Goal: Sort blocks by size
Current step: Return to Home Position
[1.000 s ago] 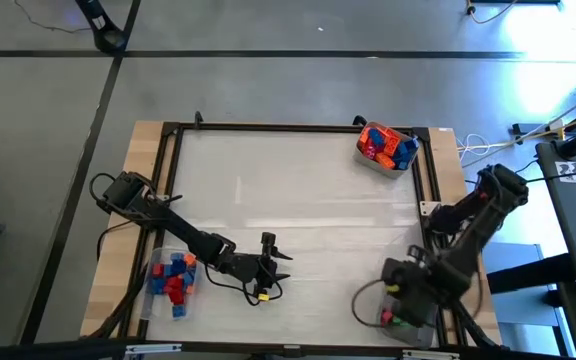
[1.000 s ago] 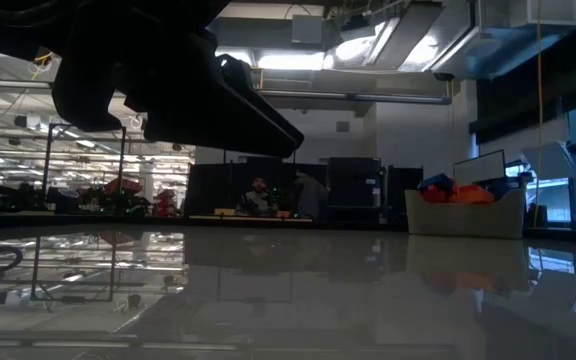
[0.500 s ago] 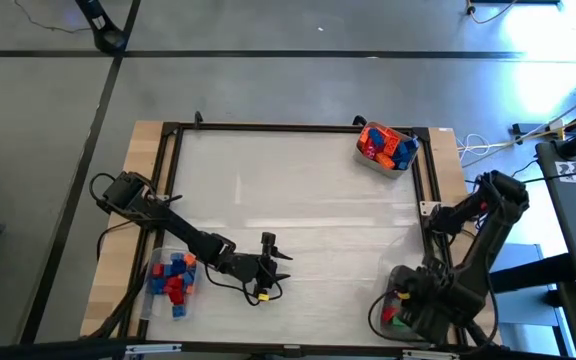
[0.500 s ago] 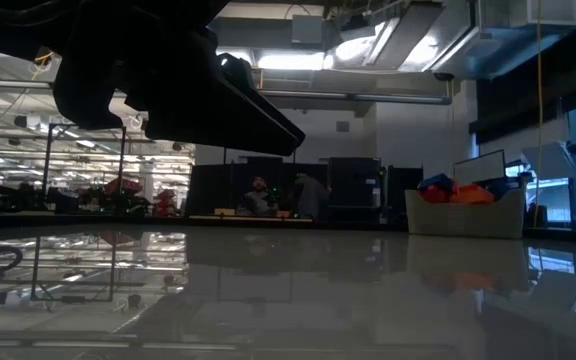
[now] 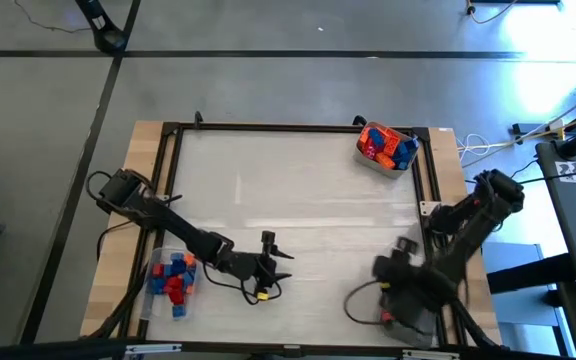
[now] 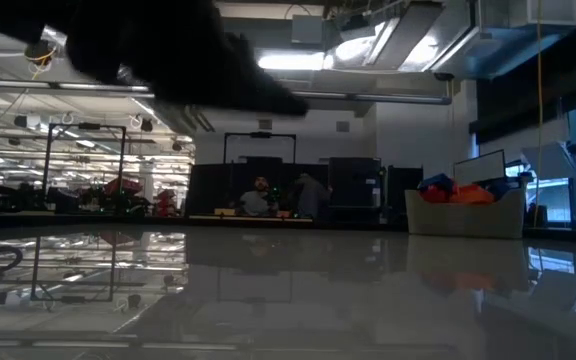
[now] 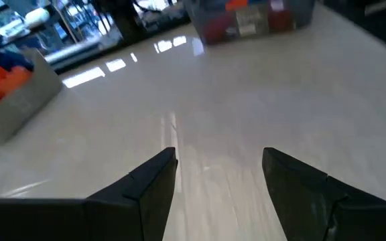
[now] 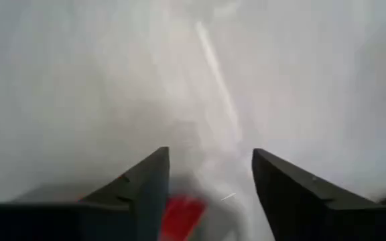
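Observation:
The blocks lie in tubs: red and blue ones in a tub point(image 5: 173, 280) at the near left, orange and blue ones in a tub point(image 5: 386, 147) at the far right, and a red and a green one in a tub point(image 5: 396, 318) at the near right. My left gripper point(image 5: 278, 265) stands open low over the bare table point(image 7: 218, 157), nothing between its fingers. My right gripper point(image 5: 396, 282) hangs open above the near right tub, pointing steeply down. In its blurred wrist view a red block point(image 8: 179, 215) shows below the fingers point(image 8: 210, 157).
A black frame point(image 5: 298, 128) borders the pale table top, and the wide middle of the table point(image 5: 308, 210) lies bare. Cables trail under the left arm point(image 5: 253, 292). The low view shows the far right tub point(image 6: 465, 208) and a room beyond the table.
My right gripper first dipped toward the table's near edge over the near right tub, then swung back toward the table's left, and shows blurred now. My left arm has risen slightly.

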`<state>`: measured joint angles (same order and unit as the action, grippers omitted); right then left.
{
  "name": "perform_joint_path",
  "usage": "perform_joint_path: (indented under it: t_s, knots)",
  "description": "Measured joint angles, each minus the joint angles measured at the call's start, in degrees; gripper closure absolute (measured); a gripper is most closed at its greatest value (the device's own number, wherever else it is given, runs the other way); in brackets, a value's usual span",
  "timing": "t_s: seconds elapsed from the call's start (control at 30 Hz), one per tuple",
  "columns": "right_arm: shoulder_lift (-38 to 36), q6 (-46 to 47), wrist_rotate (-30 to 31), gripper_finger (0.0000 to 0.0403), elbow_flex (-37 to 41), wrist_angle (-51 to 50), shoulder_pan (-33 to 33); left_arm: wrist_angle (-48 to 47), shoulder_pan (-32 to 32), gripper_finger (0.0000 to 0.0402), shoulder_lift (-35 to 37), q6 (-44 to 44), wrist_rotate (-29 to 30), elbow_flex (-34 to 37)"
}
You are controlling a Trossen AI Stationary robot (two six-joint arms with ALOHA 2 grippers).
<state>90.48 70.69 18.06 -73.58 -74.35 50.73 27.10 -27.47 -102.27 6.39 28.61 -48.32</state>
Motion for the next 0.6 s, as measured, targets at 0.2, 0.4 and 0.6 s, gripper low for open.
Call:
perform_joint_path:
  t_s: [0.2,0.4,0.6]
  knots:
    - [-0.68,-24.04,10.90,0.0252,1.95,6.81,-11.16,-4.31,2.52,0.0195,5.76,1.60,-0.66,-0.08]
    - [-6.80,-44.84,7.61,0.0335,11.26,25.92,-24.00,-5.14,8.34,0.0254,10.12,2.03,-12.98,1.79]
    - [-15.90,-57.99,1.56,0.0397,24.31,44.51,-34.20,-5.55,11.91,0.0330,17.02,3.66,-14.31,6.95]
